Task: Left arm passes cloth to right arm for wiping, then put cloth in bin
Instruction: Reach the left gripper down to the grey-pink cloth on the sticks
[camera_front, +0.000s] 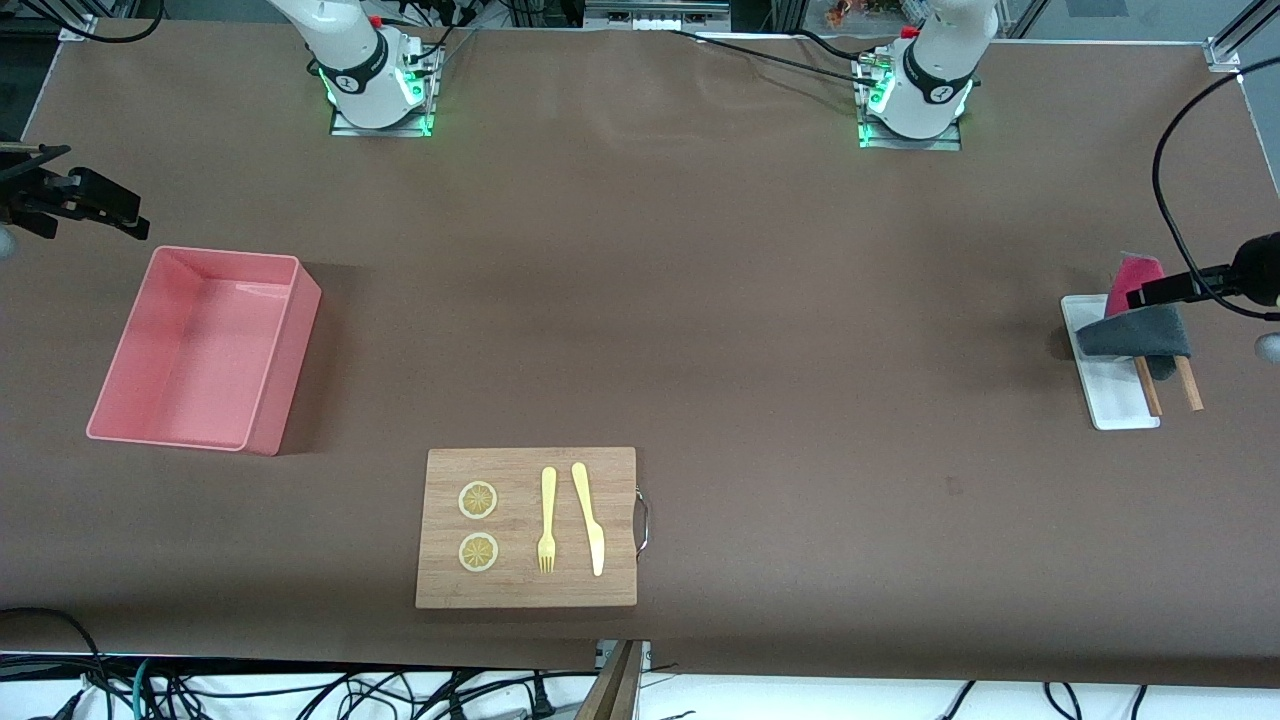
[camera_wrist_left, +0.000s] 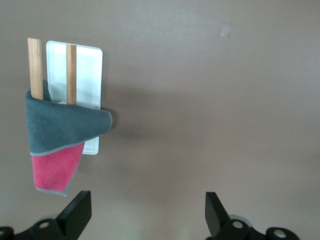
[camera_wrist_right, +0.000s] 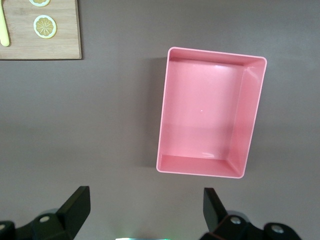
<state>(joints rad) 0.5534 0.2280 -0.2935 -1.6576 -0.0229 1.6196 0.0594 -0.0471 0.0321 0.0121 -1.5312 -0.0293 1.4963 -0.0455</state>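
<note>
1. The cloth (camera_front: 1135, 325) lies at the left arm's end of the bench, draped grey face up over a small white tray (camera_front: 1112, 395) and two wooden sticks (camera_front: 1188, 385), with its magenta face showing at one end.
2. Judging by this, the task has hardly begun: the cloth is not picked up, no handover has been made, nothing has been wiped, and the bin (camera_front: 205, 350) stands empty near the right arm's end of the bench.
3. The left pincer (camera_wrist_left: 147, 215) hangs above bare bench just beside the tray, its fingers spread wide and released, holding and touching nothing.
4. The right pincer (camera_wrist_right: 145, 215) hovers above the bench next to the bin, likewise spread wide and empty; that arm seems to be waiting.
5. A wooden board (camera_front: 527, 527) sits close to the bench edge nearest the front camera, carrying two lemon slices (camera_front: 478, 525), a yellow fork (camera_front: 547, 520) and a yellow knife (camera_front: 588, 517); it is probably the surface to be wiped.
6. Still to do: grasp, pass, wipe, drop in the bin.
</note>
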